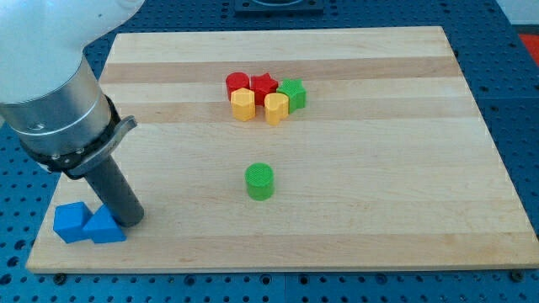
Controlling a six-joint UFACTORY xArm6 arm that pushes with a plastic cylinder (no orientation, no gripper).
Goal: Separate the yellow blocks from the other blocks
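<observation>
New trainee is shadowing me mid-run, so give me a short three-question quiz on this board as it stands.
1. True or false: the yellow hexagonal block and the yellow heart-shaped block already stand apart from the red and green blocks.
2. Which block stands alone near the board's middle? A) red star block B) green cylinder C) green star block
3. Fill in: my tip sits at the view's bottom left, right beside the two ____ blocks.

Key: 1 false, they sit packed against the red cylinder and its neighbours; 2 B; 3 blue.
</observation>
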